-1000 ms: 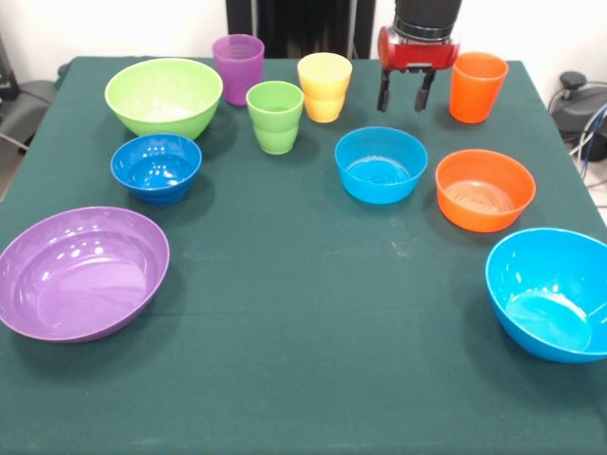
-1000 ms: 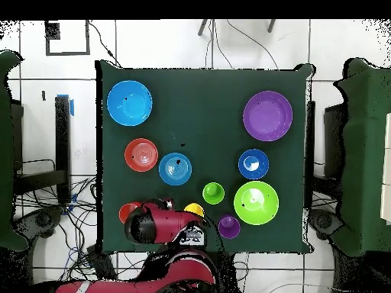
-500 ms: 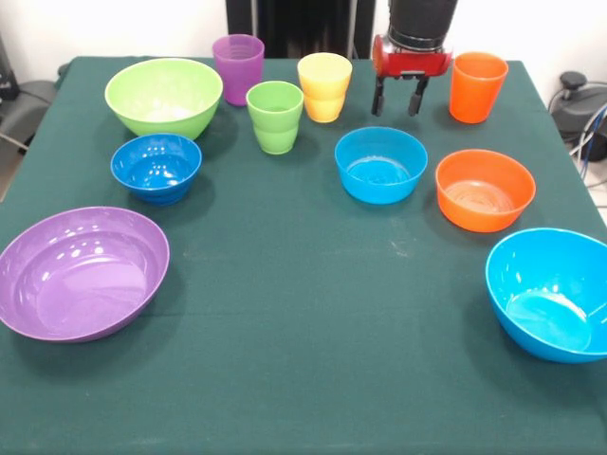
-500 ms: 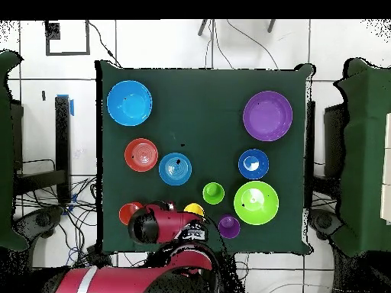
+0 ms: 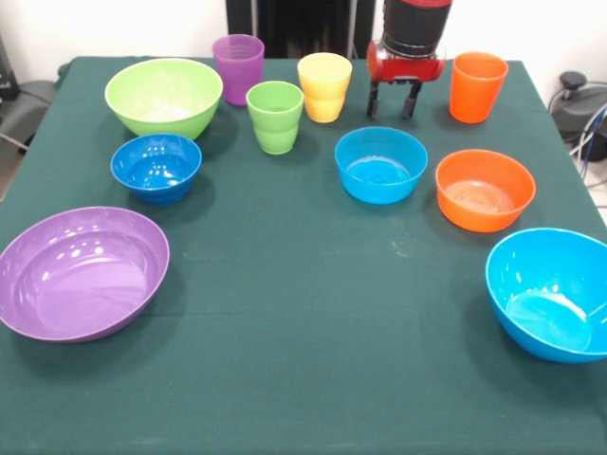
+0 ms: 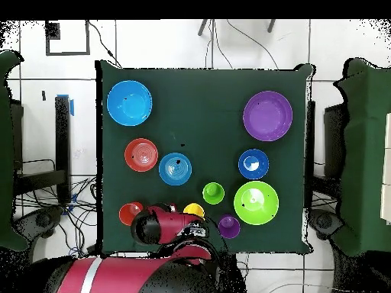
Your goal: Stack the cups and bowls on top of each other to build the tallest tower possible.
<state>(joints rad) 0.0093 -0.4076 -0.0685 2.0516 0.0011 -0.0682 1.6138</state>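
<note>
My gripper (image 5: 391,100) hangs open and empty near the far edge, between the yellow cup (image 5: 324,85) and the orange cup (image 5: 477,85), touching neither. The purple cup (image 5: 238,68) and green cup (image 5: 275,116) stand to their left. The bowls sit apart on the green cloth: large lime green (image 5: 163,95), small dark blue (image 5: 156,167), large purple (image 5: 81,273), small light blue (image 5: 380,163), small orange (image 5: 485,189), large light blue (image 5: 550,292). Each piece stands alone, and no tower is in view. In the overhead view the arm (image 6: 164,227) covers the gripper.
The table (image 5: 303,379) is covered in dark green cloth. Cables (image 5: 583,123) lie off its right side. In the overhead view, the yellow cup (image 6: 194,209) and orange cup (image 6: 128,212) flank the arm.
The gripper has drifted a little to the left in the front view, toward the yellow cup, staying open. No cup or bowl has moved.
</note>
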